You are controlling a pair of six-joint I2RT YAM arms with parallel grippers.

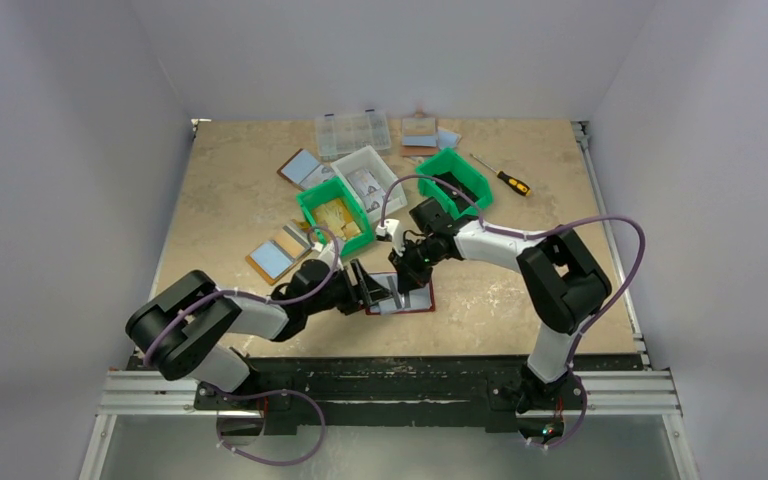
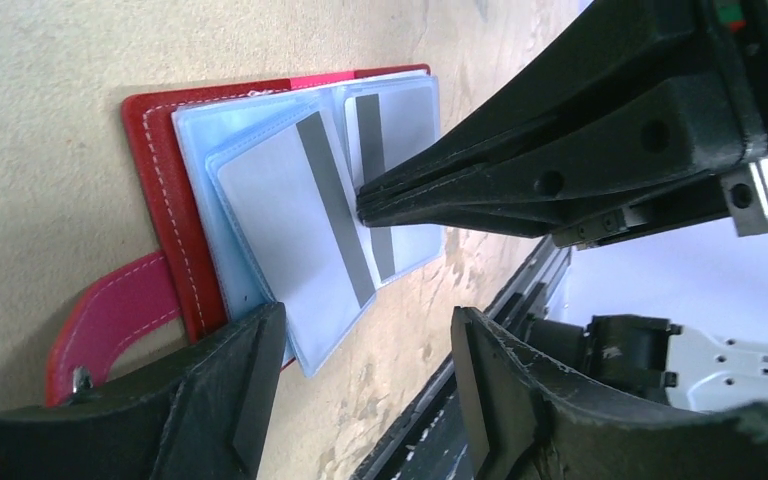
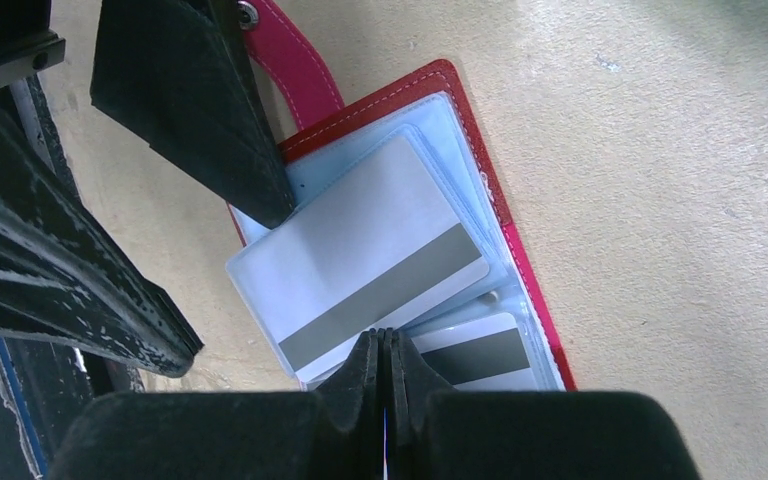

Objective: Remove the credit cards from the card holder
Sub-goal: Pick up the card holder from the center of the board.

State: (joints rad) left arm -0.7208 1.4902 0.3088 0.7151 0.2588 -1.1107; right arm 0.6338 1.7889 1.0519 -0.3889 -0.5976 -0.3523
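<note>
The card holder (image 1: 415,303) lies open on the table near the front edge, with a red rim (image 2: 150,170) (image 3: 505,230) and a pink tab (image 2: 110,315). Two credit cards, pale grey with a dark band, sit in its clear blue sleeves: one (image 2: 280,195) (image 3: 360,260) in a lifted, skewed sleeve, one (image 2: 400,125) (image 3: 480,355) on the panel beside it. My left gripper (image 1: 365,285) (image 2: 360,375) is open, with one finger (image 2: 230,385) on the wallet's edge. My right gripper (image 1: 403,280) (image 3: 385,338) is shut, its tips touching the sleeves between the two cards.
Two green bins (image 1: 335,215) (image 1: 455,180), a white bin (image 1: 370,172) and a clear organiser (image 1: 352,130) stand behind. Tan-rimmed bifolds (image 1: 278,252) (image 1: 300,165) lie at the left. A screwdriver (image 1: 505,178) lies at the back right. The front rail (image 2: 480,320) is close.
</note>
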